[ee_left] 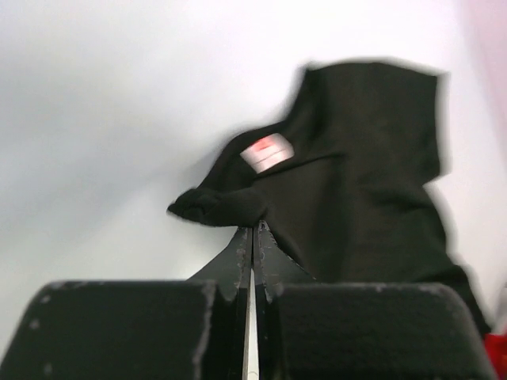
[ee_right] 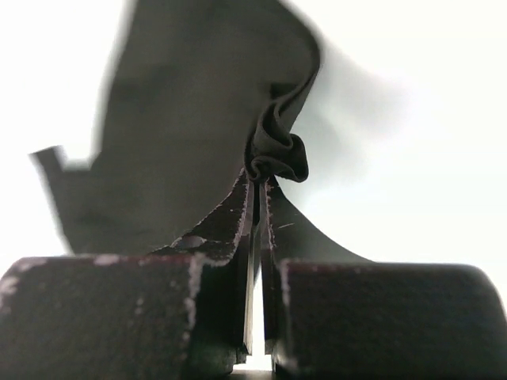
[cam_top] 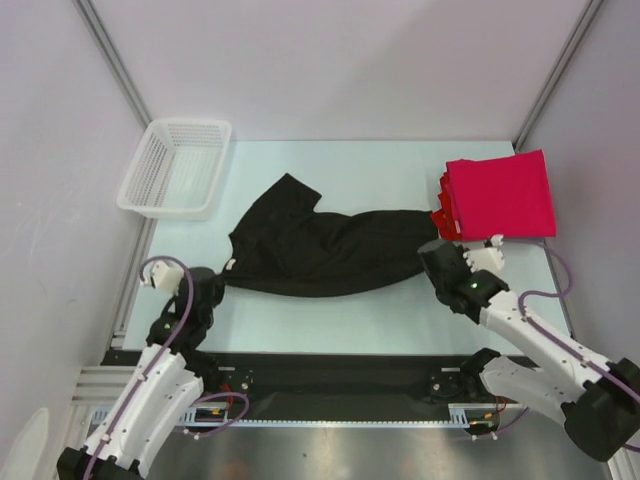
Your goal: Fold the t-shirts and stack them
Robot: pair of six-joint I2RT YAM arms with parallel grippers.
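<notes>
A black t-shirt [cam_top: 310,250] lies stretched across the middle of the table between my two grippers. My left gripper [cam_top: 218,278] is shut on the shirt's left end. In the left wrist view its jaws [ee_left: 252,229] pinch a bunched fold of the black t-shirt [ee_left: 356,182], just below the neck label [ee_left: 267,152]. My right gripper [cam_top: 437,250] is shut on the right end, and its jaws [ee_right: 260,184] hold a crumpled knot of the black t-shirt [ee_right: 190,119]. A folded stack of red t-shirts [cam_top: 500,195] rests at the back right corner.
A white mesh basket [cam_top: 175,165] stands at the back left corner of the pale table [cam_top: 380,170]. Grey walls and metal posts close in the left, right and back sides. A black rail runs along the near edge by the arm bases.
</notes>
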